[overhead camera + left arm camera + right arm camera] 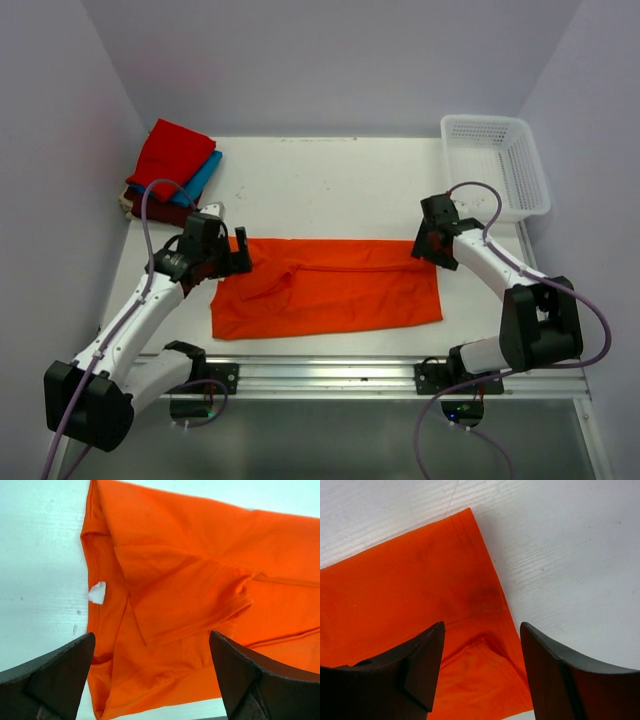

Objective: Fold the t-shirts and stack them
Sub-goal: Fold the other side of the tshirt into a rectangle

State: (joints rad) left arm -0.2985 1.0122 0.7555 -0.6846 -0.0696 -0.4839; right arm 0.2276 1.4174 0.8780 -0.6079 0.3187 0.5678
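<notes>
My left gripper [238, 255] hangs with jaws spread over the collar end of the orange t-shirt [325, 287]. My right gripper [428, 245] is spread over its far hem corner. The shirt lies folded lengthwise on the table [330, 185], pinched by neither.

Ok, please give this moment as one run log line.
orange t-shirt: flat, long folded strip | left gripper: open over collar end | right gripper: open over hem corner | folded stack: far left corner
</notes>
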